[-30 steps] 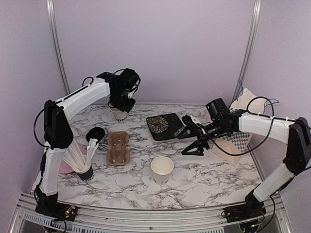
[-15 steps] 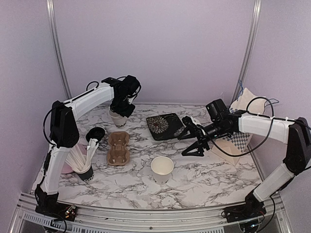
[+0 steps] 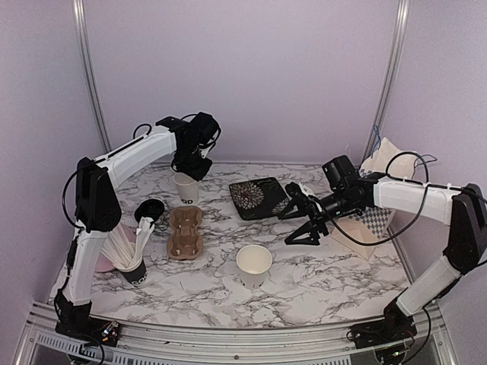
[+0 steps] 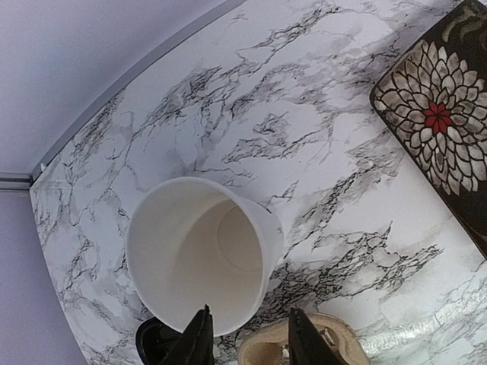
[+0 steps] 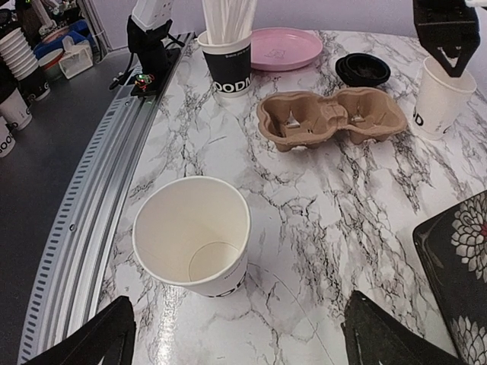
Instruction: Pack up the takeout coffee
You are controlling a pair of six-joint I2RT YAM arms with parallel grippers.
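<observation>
While the left tool (image 4: 247, 334) is hovering, fingers parted, over the far cup (image 3: 185, 187) behind the cup tray (image 3: 185, 233) and the right tool (image 3: 284, 228) is gaping empty near the front cup (image 3: 253, 265), both cups are looking light, crushable: gentle rim-wall pinch advisable.

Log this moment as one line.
left gripper: open over far cup | right gripper: open, empty | near cup, far cup: lidless, outside tray

cardboard tray (image 4: 338, 350) beside paper cup (image 4: 199, 258): frame edge is cutting it off | dark thing (image 4: 152, 340) behind paper cup: cup is hiding most, possibly lids
</observation>
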